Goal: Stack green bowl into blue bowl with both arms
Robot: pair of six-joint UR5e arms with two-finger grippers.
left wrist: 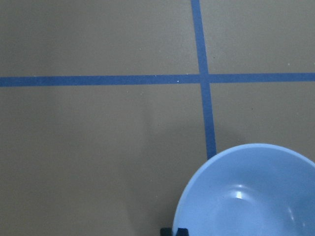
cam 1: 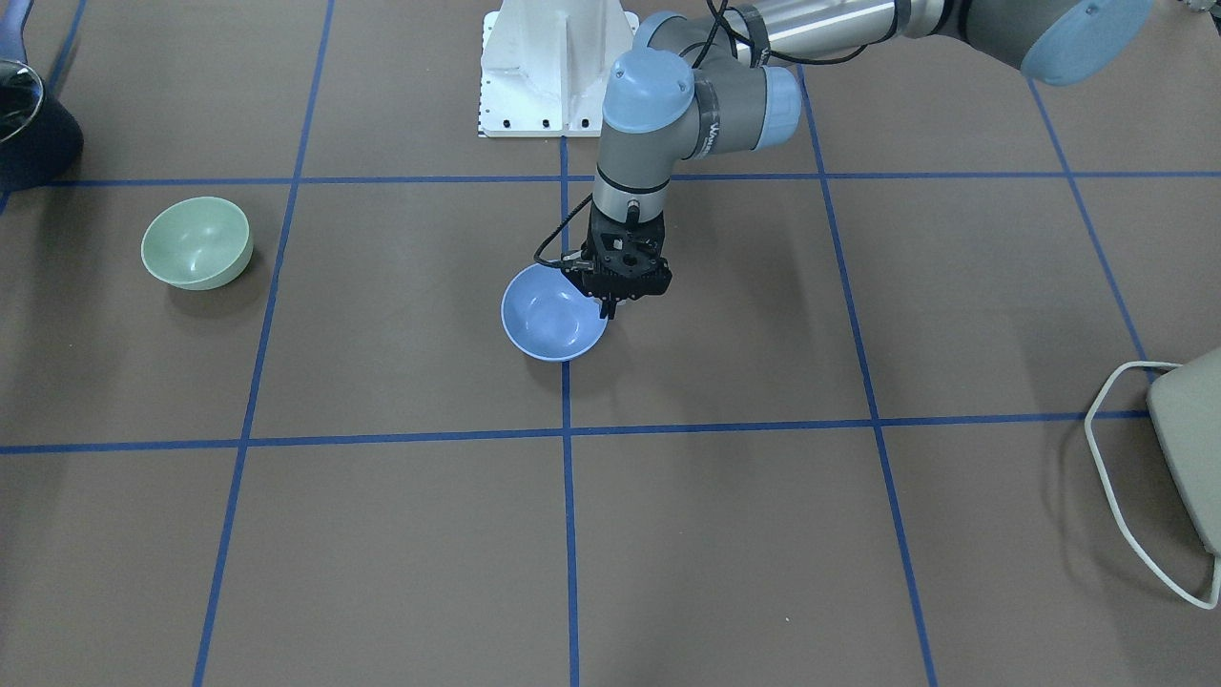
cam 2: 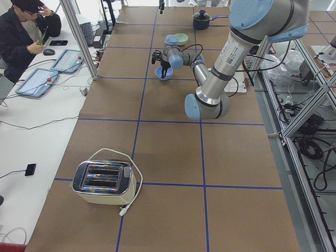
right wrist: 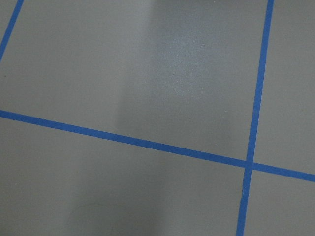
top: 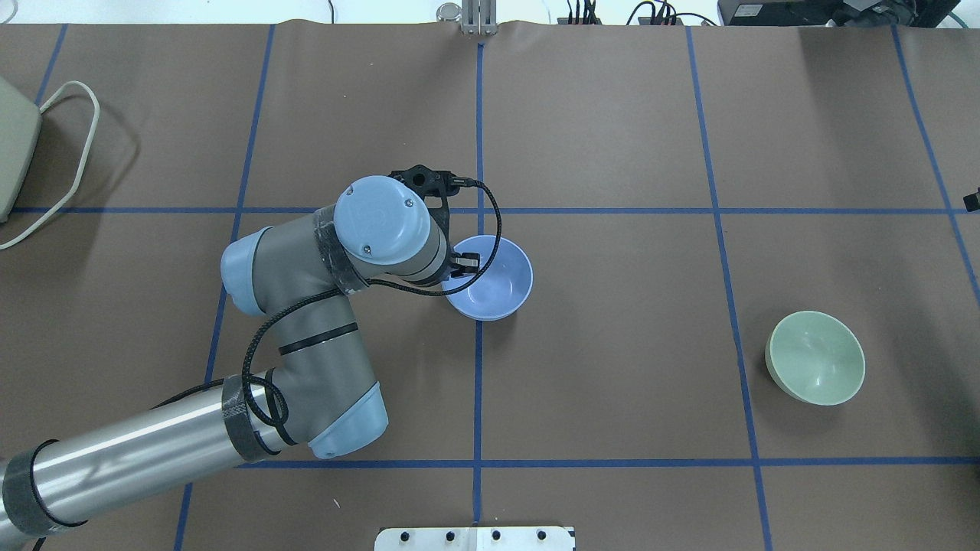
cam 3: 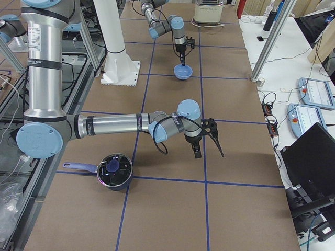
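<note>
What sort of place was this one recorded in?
Most likely a robotics lab workcell: a left arm and right arm over a tape-gridded table, aluminium framing, and an operator at a side bench with control pendants.

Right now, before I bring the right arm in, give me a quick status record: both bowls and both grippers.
blue bowl: empty, near the middle of the table
left gripper: closed on the blue bowl's rim
green bowl: upright, empty, alone on the robot's right side, untouched
right gripper: its wrist view shows only bare table; open or shut unclear
stacked: not yet
</note>
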